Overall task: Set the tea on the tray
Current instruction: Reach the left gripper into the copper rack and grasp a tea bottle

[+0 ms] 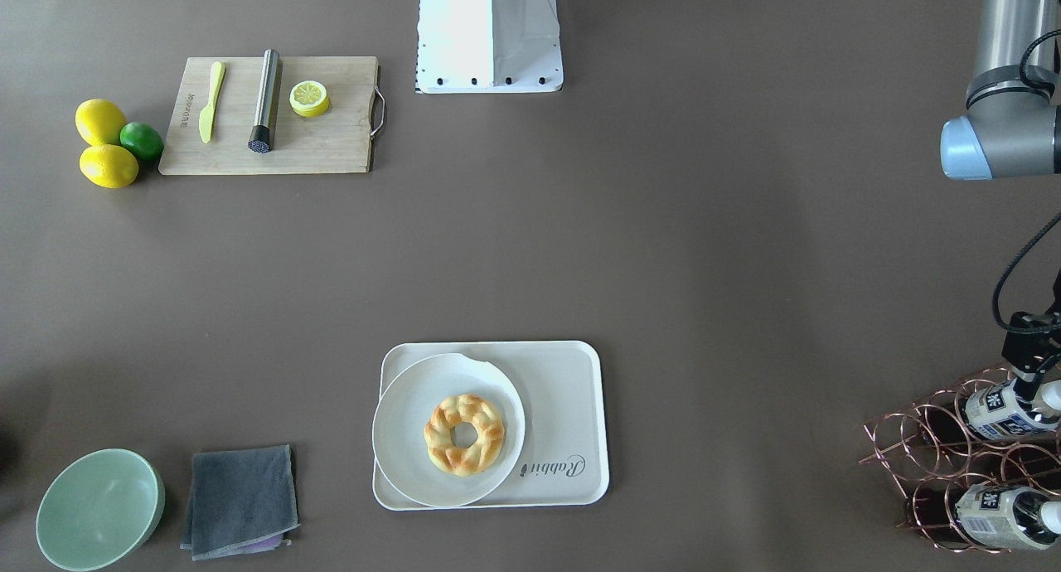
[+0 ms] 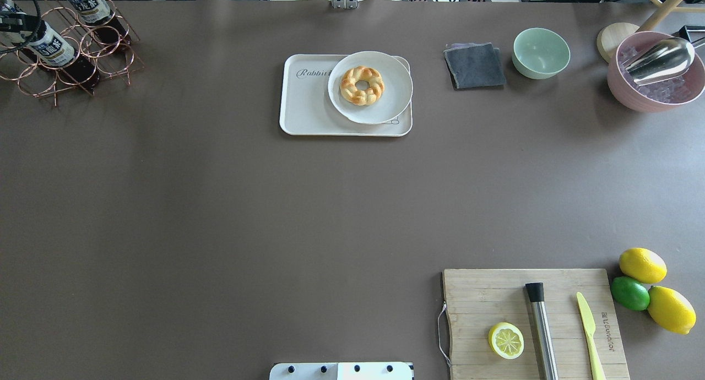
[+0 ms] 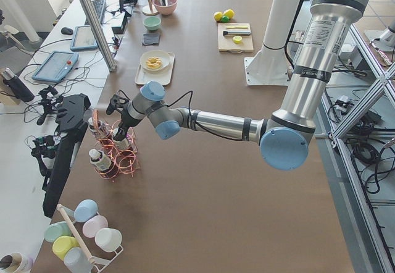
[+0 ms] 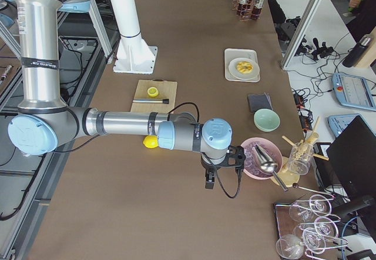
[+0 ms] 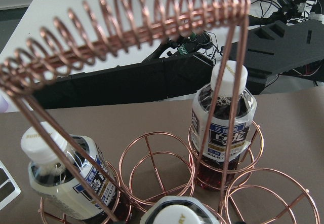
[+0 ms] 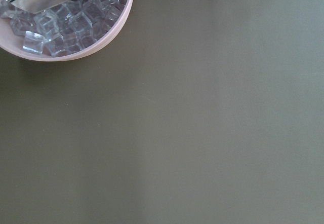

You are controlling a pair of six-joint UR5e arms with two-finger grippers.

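Observation:
The tea (image 1: 1005,412) is a small bottle of dark drink with a white cap, lying tilted in a copper wire rack (image 1: 920,439) at the table's far left corner. It also shows in the overhead view (image 2: 52,48). My left gripper (image 1: 1028,375) is at its neck. It does not grip the bottle yet. The bottle's cap (image 5: 177,215) sits at the bottom edge of the left wrist view. A look-alike bottle (image 1: 999,514) lies beside it. The cream tray (image 1: 572,390) carries a round white plate (image 1: 406,439) with a braided bread ring. My right gripper (image 4: 208,182) hangs beside a pink bowl; it is empty, but I cannot tell whether it is open or closed.
The pink bowl of ice cubes with a metal scoop (image 2: 655,71), a green bowl (image 2: 541,52) and a grey cloth (image 2: 475,66) stand at the far right. A cutting board (image 2: 534,319) holds a lemon half, a steel muddler and a knife. Lemons and a lime (image 2: 641,283) lie beside it.

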